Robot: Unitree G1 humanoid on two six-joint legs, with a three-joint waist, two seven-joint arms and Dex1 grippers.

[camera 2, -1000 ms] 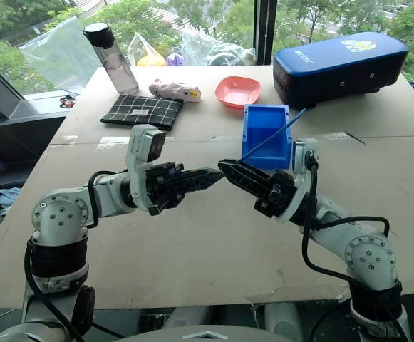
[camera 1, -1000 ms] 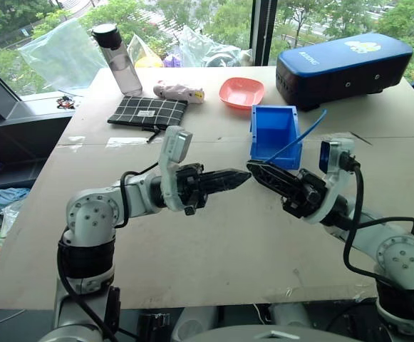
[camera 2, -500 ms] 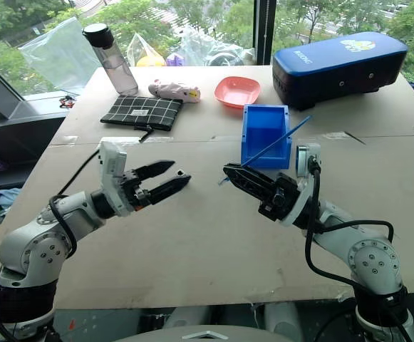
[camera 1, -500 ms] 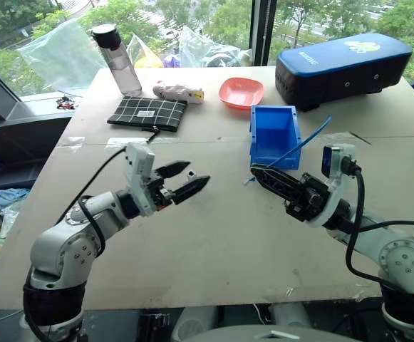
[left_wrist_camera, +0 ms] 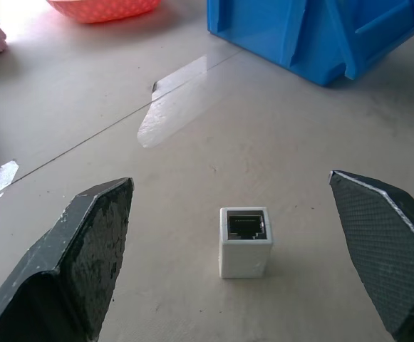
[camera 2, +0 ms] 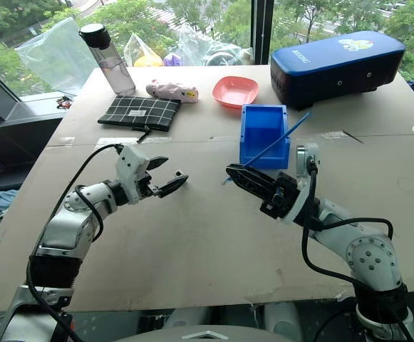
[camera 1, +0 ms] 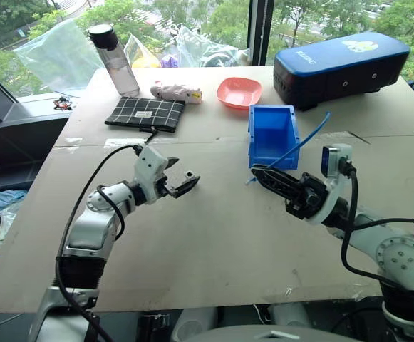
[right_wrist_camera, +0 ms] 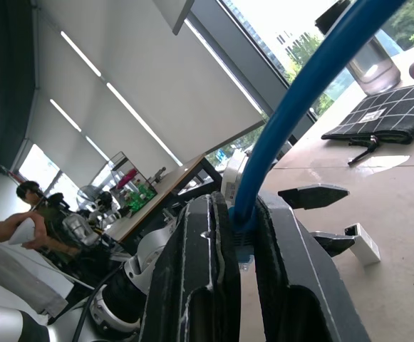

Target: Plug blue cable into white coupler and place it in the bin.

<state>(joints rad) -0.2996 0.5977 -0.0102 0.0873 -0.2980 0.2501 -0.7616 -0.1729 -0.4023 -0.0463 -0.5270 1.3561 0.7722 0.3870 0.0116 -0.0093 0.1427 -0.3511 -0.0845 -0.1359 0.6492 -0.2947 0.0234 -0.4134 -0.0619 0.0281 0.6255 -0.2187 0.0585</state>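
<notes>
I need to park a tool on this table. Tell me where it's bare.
Bare: the near half of the table, in front of both arms, and the right edge beyond the bin. Crowded: the far edge, with bottle, checked pouch, pink bowl and dark-blue case.

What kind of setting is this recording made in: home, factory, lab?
Most likely an office or robotics lab. A plywood worktable stands by large windows looking onto trees, and the right wrist view shows roller blinds, strip ceiling lights and seated people at desks behind.
</notes>
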